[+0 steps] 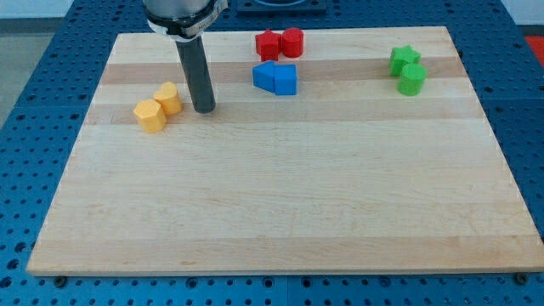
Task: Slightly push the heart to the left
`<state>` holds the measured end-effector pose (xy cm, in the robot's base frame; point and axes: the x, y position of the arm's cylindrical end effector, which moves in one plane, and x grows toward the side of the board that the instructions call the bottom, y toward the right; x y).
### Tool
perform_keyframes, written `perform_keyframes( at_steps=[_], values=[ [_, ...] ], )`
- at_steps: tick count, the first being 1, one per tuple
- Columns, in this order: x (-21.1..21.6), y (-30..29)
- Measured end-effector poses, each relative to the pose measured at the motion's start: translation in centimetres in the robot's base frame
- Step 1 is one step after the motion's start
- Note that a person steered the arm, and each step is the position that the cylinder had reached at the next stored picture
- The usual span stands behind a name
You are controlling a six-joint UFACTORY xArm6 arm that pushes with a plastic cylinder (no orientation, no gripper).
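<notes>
Just right of yellow heart, my tip, near, apart

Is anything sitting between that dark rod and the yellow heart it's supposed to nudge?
Nothing visible does. My tip rests on the board just to the view's right of the yellow heart, with only bare wood between them. On the heart's far side, though, the yellow hexagon block sits against it at the lower left.

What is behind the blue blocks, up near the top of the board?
Behind the blue blocks, toward the view's top, sit two red blocks, apart from them. The board between them is bare wood. Nothing there is covered. My tip stands off to the view's left.
</notes>
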<state>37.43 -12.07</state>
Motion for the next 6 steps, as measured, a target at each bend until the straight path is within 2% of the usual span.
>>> perform_keyframes(
  at_steps=[4, 6],
  values=[
    [-1.8, -1.1],
    [-2.0, -3.6]
  ],
)
